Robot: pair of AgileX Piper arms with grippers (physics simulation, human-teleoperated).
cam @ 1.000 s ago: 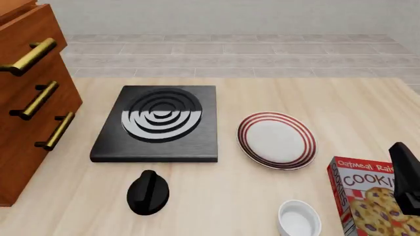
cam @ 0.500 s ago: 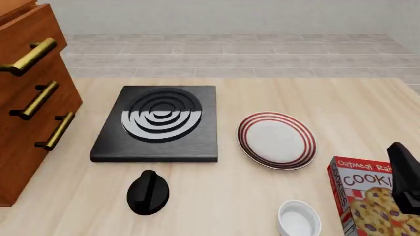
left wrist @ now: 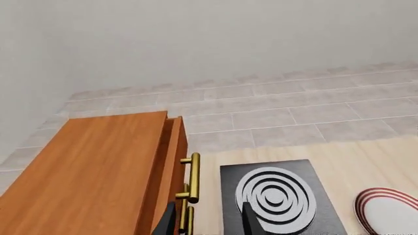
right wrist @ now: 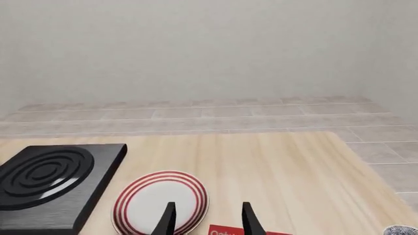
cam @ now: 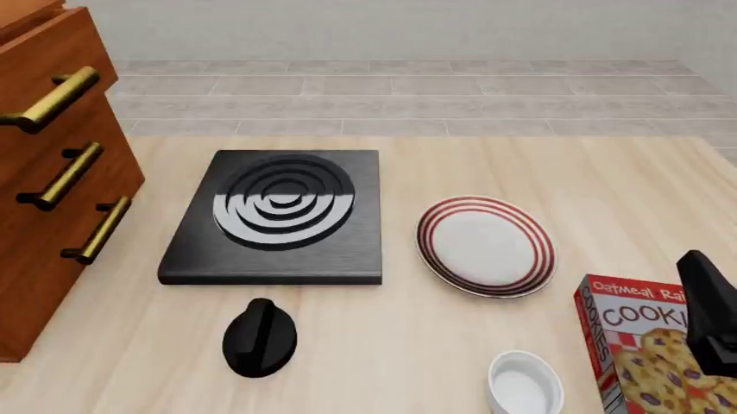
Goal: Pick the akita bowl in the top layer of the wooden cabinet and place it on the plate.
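Both claws spread, empty: left claw [left wrist: 207,220] near the wooden cabinet [left wrist: 98,176]; right claw [right wrist: 207,220] above cookie box. Risk: misaligned grip slipping off the top handle [cam: 52,97]

The wooden cabinet [cam: 52,164] stands left of the stove [cam: 276,220], the plate [cam: 485,246] right of it.

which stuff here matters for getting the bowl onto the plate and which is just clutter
Job: wooden cabinet, its top layer, slightly open, the plate. The akita bowl is not in view.

Clutter: black stove, black knob, white ramekin, cookie box.
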